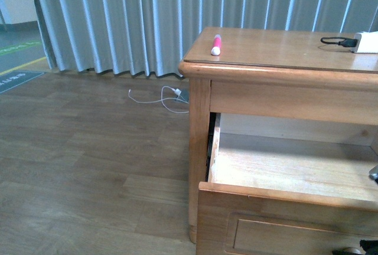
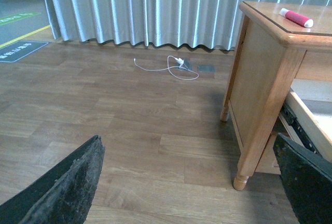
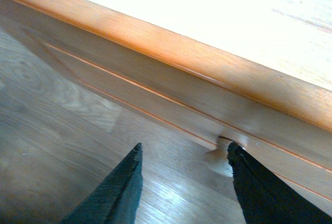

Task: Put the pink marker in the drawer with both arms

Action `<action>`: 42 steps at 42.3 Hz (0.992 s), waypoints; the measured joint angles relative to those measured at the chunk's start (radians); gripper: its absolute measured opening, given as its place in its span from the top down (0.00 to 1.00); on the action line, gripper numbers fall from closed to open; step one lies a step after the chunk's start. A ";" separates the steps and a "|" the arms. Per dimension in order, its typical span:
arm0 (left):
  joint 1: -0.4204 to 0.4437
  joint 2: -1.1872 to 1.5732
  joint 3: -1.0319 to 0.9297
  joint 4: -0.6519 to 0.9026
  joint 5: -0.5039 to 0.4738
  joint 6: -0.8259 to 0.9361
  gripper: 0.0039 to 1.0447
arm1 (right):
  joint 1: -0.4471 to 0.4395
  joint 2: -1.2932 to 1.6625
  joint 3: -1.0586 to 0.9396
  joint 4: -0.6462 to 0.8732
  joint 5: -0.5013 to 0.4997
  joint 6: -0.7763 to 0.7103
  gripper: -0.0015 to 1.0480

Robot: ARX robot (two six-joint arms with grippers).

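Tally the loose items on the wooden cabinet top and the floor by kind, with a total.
Short pink marker with white end: 1
White box-shaped charger with black cable: 1
White cable lying on the floor: 1
Total: 3

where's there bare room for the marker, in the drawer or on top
The drawer floor is bare from its left wall across nearly all that shows. On the tabletop, the stretch between marker and cable is free. Its right end, with cable and charger, is crowded.
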 joint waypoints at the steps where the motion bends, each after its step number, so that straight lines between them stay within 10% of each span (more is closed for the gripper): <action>1: 0.000 0.000 0.000 0.000 0.000 0.000 0.06 | -0.005 -0.040 -0.006 -0.025 -0.017 0.003 0.48; 11: 0.000 0.000 0.000 0.000 0.000 0.000 0.06 | -0.199 -0.607 -0.060 -0.419 -0.187 0.025 0.08; 21: 0.000 0.000 0.000 0.000 0.000 0.000 0.06 | -0.582 -1.094 -0.109 -0.748 -0.349 -0.042 0.08; 27: 0.000 0.000 0.000 0.000 0.000 0.000 0.06 | -0.611 -1.109 -0.112 -0.747 -0.340 -0.054 0.08; 34: 0.000 0.000 0.000 0.000 -0.001 0.000 0.06 | -0.522 -1.290 -0.269 -0.398 -0.139 0.026 0.30; 42: 0.000 0.000 0.000 0.000 0.000 0.000 0.06 | -0.410 -1.346 -0.283 -0.378 -0.031 0.050 0.59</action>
